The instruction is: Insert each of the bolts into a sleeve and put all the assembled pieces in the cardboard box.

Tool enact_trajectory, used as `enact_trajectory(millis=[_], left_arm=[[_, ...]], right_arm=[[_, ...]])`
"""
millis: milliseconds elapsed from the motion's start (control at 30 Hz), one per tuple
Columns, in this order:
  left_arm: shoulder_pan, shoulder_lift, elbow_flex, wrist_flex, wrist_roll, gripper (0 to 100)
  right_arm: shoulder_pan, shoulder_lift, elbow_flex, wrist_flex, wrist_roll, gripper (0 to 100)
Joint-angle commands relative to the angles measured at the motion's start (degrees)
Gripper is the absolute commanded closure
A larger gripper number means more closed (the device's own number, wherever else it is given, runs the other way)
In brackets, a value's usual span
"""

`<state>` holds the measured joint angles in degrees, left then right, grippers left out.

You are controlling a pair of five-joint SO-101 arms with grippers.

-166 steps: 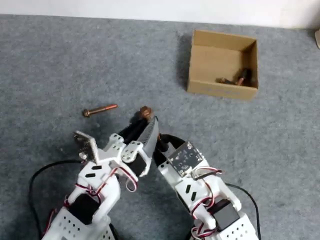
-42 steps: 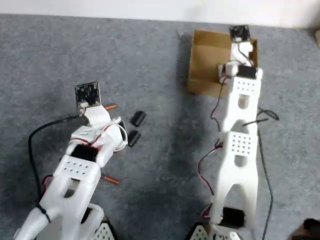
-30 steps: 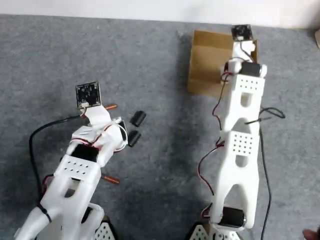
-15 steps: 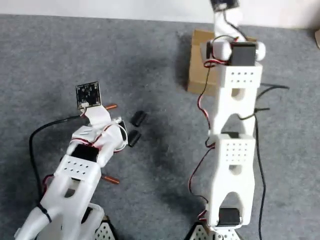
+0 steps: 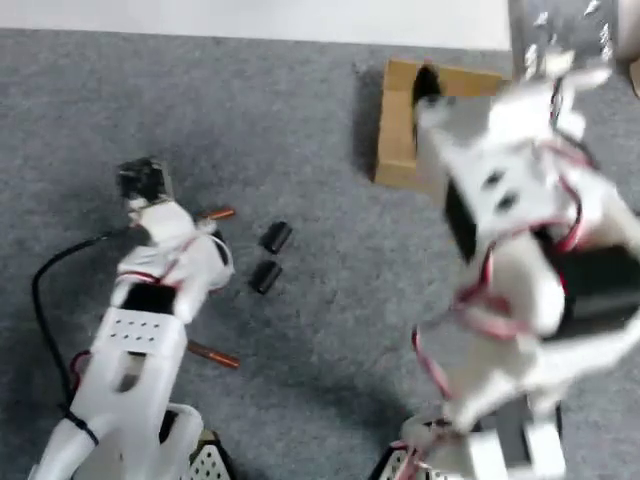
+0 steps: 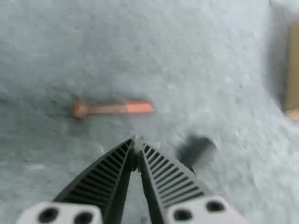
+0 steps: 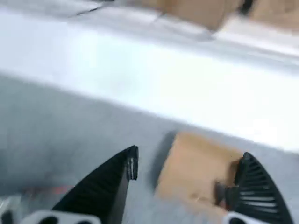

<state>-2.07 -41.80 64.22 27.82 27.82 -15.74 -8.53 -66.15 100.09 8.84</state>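
A copper bolt [image 6: 112, 108] lies on the grey carpet just beyond my left gripper [image 6: 135, 141], which is shut and holds nothing. The high view has that bolt [image 5: 216, 213] poking out beside the left arm [image 5: 160, 270]. Two black sleeves [image 5: 276, 237] [image 5: 265, 276] lie to its right, and one sleeve [image 6: 196, 145] is near the left fingers. A second bolt [image 5: 213, 354] rests nearer the arm's base. My right gripper [image 7: 187, 168] hangs open and high above the cardboard box [image 7: 198, 163], with dark pieces [image 7: 219, 192] inside.
The raised right arm [image 5: 520, 220] covers most of the cardboard box [image 5: 397, 120] from above. A white wall strip [image 5: 250, 18] borders the far edge of the carpet. Open carpet lies between the sleeves and the box.
The right arm has lifted up out of the box and swung back towards the camera with its gripper open. The left arm has shifted a little to the left over the bolt.
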Motion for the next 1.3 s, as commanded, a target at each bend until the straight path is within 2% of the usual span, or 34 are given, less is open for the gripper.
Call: enact_trajectory(millis=[0,67,267,500,800,933,1267], left_arm=[[-4.62,-0.13,-3.82,0.26,-0.35,99],[-5.32,-0.13,-3.82,0.26,-0.44,99],[-5.58,-0.22,-3.91,0.26,-0.53,99],[-8.13,-0.22,-4.79,0.26,-0.53,99],[-8.31,-0.22,-4.97,0.26,-0.53,99],[-8.40,-0.22,-5.05,0.18,-0.53,99],[-11.38,-0.22,-5.14,0.00,-0.26,99]], right_arm=[[-10.86,-17.98,34.15,0.40,-0.26,69.4],[-15.34,-23.69,49.10,-2.51,-0.09,69.4],[-22.20,-37.58,87.08,-18.42,11.43,69.4],[-24.40,-39.16,115.30,-40.92,9.32,69.4],[-29.23,-22.55,117.85,-60.97,-1.23,69.4],[-29.23,-12.70,113.63,-67.91,-10.64,69.4],[-28.97,4.97,99.12,-69.67,-28.31,69.4]])
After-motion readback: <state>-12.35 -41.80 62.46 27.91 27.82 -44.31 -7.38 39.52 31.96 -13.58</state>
